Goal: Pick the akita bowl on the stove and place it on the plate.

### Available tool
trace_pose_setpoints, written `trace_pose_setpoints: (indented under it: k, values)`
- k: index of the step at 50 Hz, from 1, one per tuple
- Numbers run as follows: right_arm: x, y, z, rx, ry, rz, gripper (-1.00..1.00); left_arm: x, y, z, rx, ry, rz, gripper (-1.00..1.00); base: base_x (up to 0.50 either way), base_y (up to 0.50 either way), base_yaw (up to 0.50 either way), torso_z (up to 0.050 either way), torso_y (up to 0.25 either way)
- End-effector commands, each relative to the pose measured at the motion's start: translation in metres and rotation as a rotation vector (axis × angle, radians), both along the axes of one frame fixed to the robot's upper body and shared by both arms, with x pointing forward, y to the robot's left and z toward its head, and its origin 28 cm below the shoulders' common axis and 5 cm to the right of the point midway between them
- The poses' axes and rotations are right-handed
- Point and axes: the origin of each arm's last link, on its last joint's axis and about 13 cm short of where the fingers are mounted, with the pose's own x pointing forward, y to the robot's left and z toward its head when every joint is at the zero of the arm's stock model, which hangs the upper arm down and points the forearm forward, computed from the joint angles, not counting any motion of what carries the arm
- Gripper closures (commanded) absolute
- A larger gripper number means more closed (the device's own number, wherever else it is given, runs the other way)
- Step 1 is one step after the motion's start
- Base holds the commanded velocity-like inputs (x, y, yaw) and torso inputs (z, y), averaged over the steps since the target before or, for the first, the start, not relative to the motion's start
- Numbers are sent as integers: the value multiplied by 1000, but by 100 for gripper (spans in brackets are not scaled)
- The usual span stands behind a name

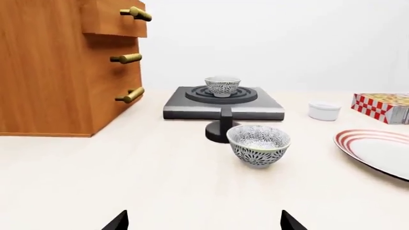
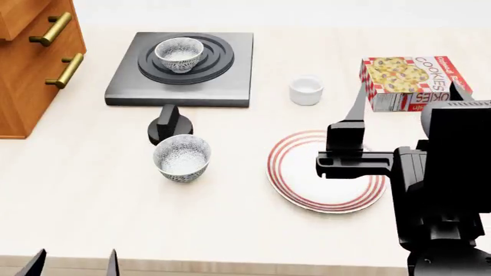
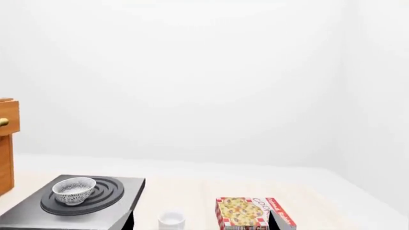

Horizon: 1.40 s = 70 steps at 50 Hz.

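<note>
The akita bowl (image 2: 179,54) stands upright in the middle of the stove's black rings, and it also shows in the left wrist view (image 1: 222,86) and the right wrist view (image 3: 73,189). The stove (image 2: 230,86) lies at the back left of the table. The plate (image 2: 295,172) sits right of centre, partly hidden by my right arm. My right gripper (image 2: 410,86) hangs open and empty above the plate's far side (image 3: 201,223). My left gripper (image 2: 75,261) is open and empty at the table's front left edge (image 1: 204,223), well short of the stove.
A second speckled bowl (image 2: 181,158) stands in front of the stove, just behind it a round black knob (image 2: 169,123). A small white cup (image 2: 306,90) and a cookie box (image 2: 410,72) sit at the back right. A wooden drawer cabinet (image 2: 31,63) with brass handles fills the left.
</note>
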Motion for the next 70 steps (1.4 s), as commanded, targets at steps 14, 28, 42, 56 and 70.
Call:
trace_pose_setpoints:
  k: [14, 28, 42, 56, 70]
  values:
    - [0, 0, -1, -4, 1, 3, -100, 49, -1, 67, 64, -50, -18, -100, 0, 0, 0, 0, 0]
    - [0, 0, -1, 0, 1, 3, -100, 85, -1, 100, 130, -44, -21, -100, 0, 0, 0, 0, 0]
    - [0, 0, -1, -2, 1, 2, -100, 109, -1, 114, 112, -8, -4, -100, 0, 0, 0, 0, 0]
    - [0, 0, -1, -5, -1, 6, -100, 108, 0, 116, 122, 4, -4, -100, 0, 0, 0, 0, 0]
    - [-1, 0, -1, 4, 7, 9, -100, 107, 0, 118, 125, -1, -14, -100, 0, -34, 0, 0, 0]
